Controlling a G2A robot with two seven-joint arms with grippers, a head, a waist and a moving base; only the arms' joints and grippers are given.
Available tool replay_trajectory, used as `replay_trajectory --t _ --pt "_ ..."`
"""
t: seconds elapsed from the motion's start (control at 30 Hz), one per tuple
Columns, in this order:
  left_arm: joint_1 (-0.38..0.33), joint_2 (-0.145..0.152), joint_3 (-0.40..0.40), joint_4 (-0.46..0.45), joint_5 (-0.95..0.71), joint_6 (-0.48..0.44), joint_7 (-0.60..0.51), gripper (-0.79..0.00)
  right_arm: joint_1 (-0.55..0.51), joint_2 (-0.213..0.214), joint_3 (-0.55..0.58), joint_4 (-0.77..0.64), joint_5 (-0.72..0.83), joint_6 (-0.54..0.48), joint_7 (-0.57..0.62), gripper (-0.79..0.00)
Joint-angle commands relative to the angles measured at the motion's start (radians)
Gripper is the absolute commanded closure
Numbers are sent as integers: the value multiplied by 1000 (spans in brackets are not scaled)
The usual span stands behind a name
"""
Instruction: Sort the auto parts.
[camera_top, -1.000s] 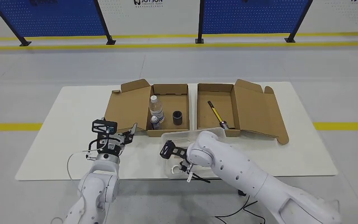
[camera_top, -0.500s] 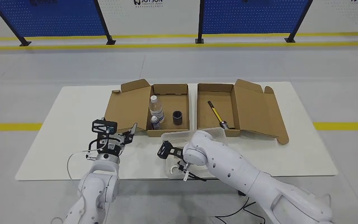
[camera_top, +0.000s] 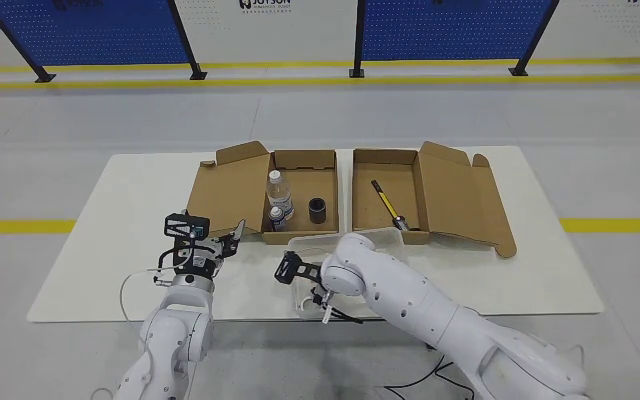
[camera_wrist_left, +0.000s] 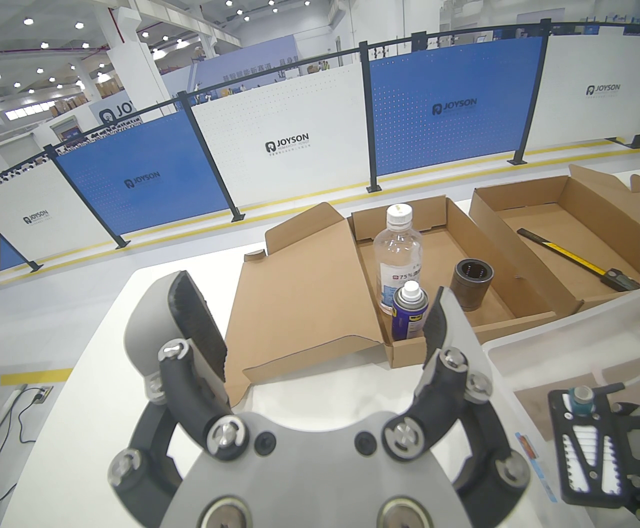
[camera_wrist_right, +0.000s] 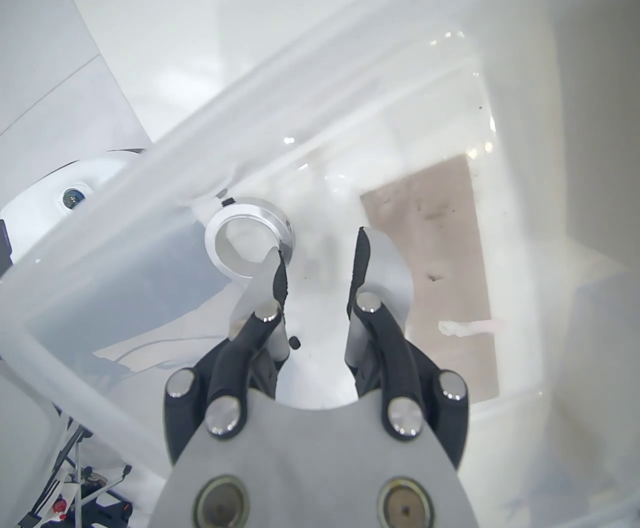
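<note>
My right gripper (camera_wrist_right: 317, 260) is open and low inside a clear plastic bin (camera_wrist_right: 350, 100). A silver metal ring (camera_wrist_right: 247, 245) lies on the bin floor beside one fingertip (camera_wrist_right: 277, 272), outside the gap between the two. From above, that gripper (camera_top: 325, 305) is at the bin's near left corner. My left gripper (camera_wrist_left: 311, 287) is open, holds nothing, and hovers over the table left of the boxes (camera_top: 205, 245). The left cardboard box (camera_top: 325, 160) holds a clear bottle (camera_wrist_left: 397, 260), a blue spray can (camera_wrist_left: 409, 310) and a black cylinder (camera_wrist_left: 472, 282). The right cardboard box (camera_top: 362, 190) holds a yellow-and-black measuring tool (camera_top: 388, 207).
Both boxes have flaps folded out onto the white table (camera_top: 110, 230). The clear bin (camera_top: 310, 238) stands against the boxes' near sides. A brown patch (camera_wrist_right: 430, 250) and a small white scrap (camera_wrist_right: 467, 327) show on the bin floor. Fence panels stand beyond the table.
My right arm has shifted a little to the left within the bin. The left arm and the boxed items have not moved.
</note>
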Motion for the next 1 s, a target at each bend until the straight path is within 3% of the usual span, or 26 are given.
replay_trajectory --t 0.0,0.57,0.97 --pt "0 0 0 0 0 0 0 -785 -3 -3 0 -2 -3 1 -1 -320" --pt "0 0 0 0 0 0 0 -785 -5 -23 18 62 -29 9 19 -326" --pt "0 0 0 0 0 0 0 -785 -33 39 148 45 -66 51 75 -323"
